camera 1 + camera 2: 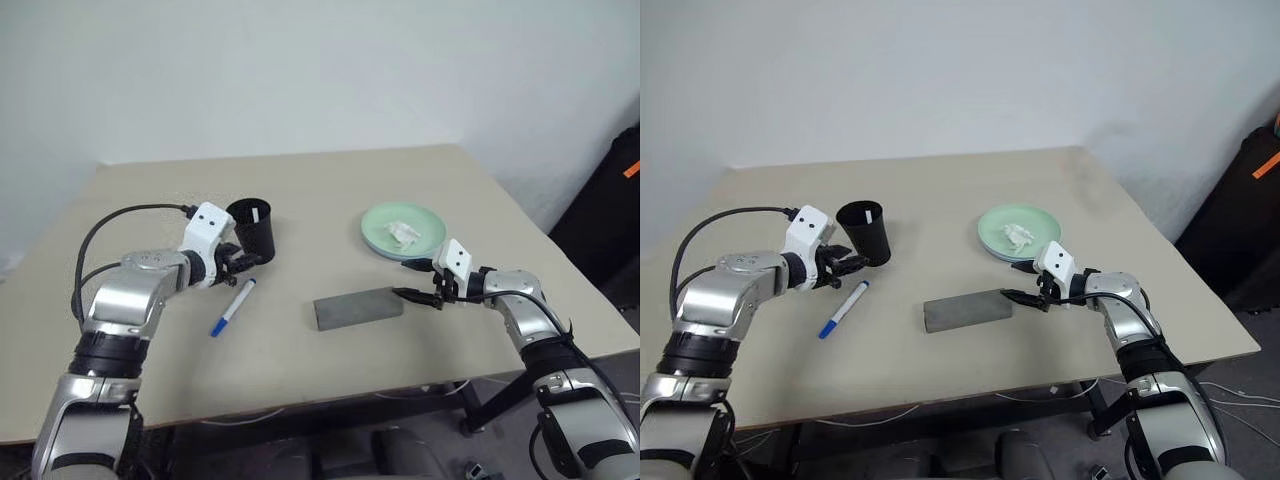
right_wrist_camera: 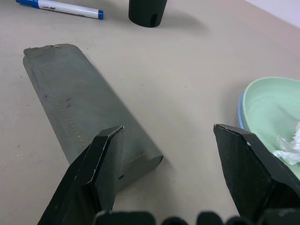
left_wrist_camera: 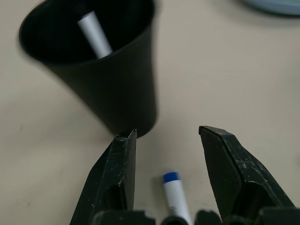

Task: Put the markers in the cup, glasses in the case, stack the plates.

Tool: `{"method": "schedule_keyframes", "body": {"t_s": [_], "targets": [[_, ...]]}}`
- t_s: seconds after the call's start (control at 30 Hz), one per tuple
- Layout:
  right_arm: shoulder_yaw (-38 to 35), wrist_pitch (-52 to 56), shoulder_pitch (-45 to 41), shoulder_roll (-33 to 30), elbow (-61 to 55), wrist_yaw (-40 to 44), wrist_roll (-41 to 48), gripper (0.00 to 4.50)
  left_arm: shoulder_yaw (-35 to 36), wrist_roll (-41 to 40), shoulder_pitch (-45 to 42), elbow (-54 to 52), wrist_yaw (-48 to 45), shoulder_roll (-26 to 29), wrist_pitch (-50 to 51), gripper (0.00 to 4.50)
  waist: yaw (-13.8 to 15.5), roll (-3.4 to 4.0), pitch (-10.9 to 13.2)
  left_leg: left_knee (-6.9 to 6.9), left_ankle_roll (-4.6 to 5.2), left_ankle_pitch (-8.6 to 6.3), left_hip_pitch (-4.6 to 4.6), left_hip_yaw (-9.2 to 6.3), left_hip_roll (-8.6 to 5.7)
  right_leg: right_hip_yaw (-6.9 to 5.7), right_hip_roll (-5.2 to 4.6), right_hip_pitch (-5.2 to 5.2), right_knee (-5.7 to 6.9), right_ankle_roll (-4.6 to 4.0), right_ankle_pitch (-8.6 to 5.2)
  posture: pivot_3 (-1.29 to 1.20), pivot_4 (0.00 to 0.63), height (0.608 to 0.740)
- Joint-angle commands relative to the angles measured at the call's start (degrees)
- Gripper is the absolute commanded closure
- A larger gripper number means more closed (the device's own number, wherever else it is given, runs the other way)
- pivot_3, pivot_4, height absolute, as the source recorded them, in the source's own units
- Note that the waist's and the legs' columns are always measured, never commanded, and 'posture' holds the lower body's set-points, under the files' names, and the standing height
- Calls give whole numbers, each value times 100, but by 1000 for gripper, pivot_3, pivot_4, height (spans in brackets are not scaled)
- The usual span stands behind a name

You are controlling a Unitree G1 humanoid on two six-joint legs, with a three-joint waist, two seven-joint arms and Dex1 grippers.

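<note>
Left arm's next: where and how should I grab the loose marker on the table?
Grip the marker mid-barrel, coming from straight above with the fingers across its width. It lies flat, slanting away from the cup, so only its sides offer purchase. The left tool hangs open by its upper end.

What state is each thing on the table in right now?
cup: upright, one marker inside
marker: lying flat on the table
case: closed, lying flat
plates: stacked, green on blue, tissue on top
left gripper: jaws open, empty
right gripper: jaws open, empty
</note>
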Motion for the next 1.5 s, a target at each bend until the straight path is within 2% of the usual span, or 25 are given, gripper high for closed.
{"method": "schedule_keyframes", "body": {"t_s": [0.03,0.53,0.63,0.77,0.8,1.03,1.27,1.37,1.5], "targets": [[-79,-84,-198,-22,-86,8,25,1189,-17,240,-216,185,281,-120,294,2313,-9,0,0,-5,0,0,1,2,-1,1,0,-2,0,0,0,0,0,740],[-94,-85,-192,-61,-73,-21,10,1189,-600,740,-6,478,223,-341,379,2313,-10,-1,0,-30,-2,0,3,14,-3,3,-1,-8,-4,-2,-1,0,0,740],[-92,-100,-180,-53,-68,-39,4,1189,-623,775,63,476,202,-360,431,2902,-9,-1,-1,-30,-2,0,6,13,-3,3,-1,-7,-3,-2,-1,0,0,740],[-91,-111,-180,-59,-54,-45,-3,1189,-609,789,88,457,173,-377,446,4188,-11,0,-1,-29,-1,1,10,11,-1,7,-1,-6,-2,-2,-1,0,0,740],[-92,-112,-186,-62,-46,-47,-5,1189,-606,796,84,455,174,-382,451,4390,-12,0,-1,-29,-1,1,13,12,-1,9,-1,-6,-2,-2,-1,0,0,740],[-91,-145,-224,-62,18,-47,-16,1189,-515,618,65,145,-15,-474,265,4387,-9,0,-1,-29,-1,1,13,12,-2,10,-1,-5,-1,-2,-1,0,0,740],[-77,-168,-262,-57,68,-49,-33,1189,-854,104,524,-1772,-1346,-357,-759,4387,-2,-1,0,-32,-1,-1,-3,14,-6,9,-9,-12,-7,-3,-1,0,0,740],[-68,-174,-288,-45,95,-59,-39,1189,-642,-8,490,-1893,-1362,-652,-1357,4387,1,-1,-1,-33,0,-2,-3,14,-9,10,-9,-12,-9,-3,-1,0,0,740],[-68,-201,-316,-23,130,-94,-46,1189,32,11,-250,-1112,-496,-1471,-2329,4387,2,-5,2,-24,5,8,3,15,-10,7,-7,-1,-9,-3,-1,0,0,740]]}}
